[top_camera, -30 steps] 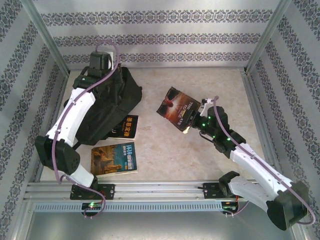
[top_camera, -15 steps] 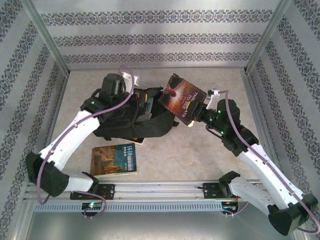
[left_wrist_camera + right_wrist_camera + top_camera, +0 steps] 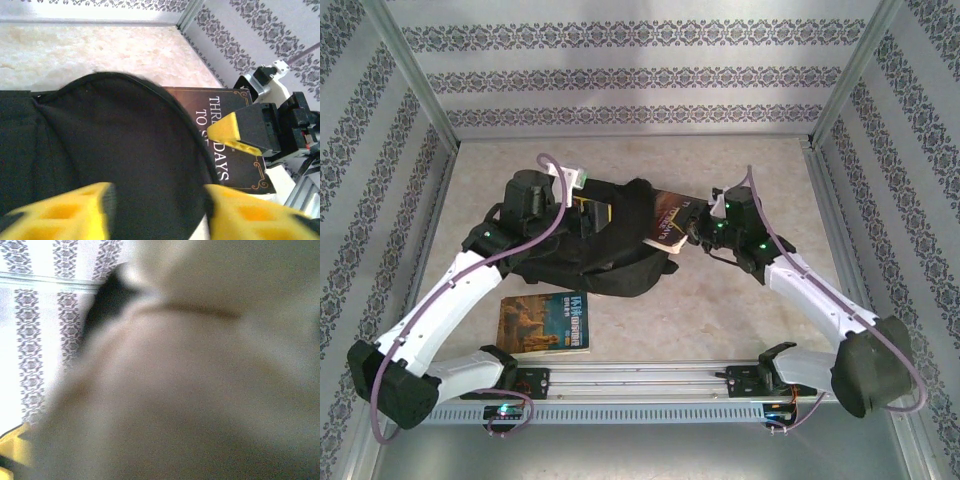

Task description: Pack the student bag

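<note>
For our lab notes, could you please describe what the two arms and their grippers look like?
Both arms have white, rounded link shells joined by black joint housings. A lilac cable loops along the left arm, and another runs along the right arm, whose wrist shows small green lights. The left gripper has blocky yellow fingers with recessed pockets; the right gripper matches, on a black body.

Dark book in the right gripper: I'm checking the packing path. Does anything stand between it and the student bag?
Nothing visible: the dark book already meets the student bag, its leading end hidden behind the bag's black fabric.
</note>
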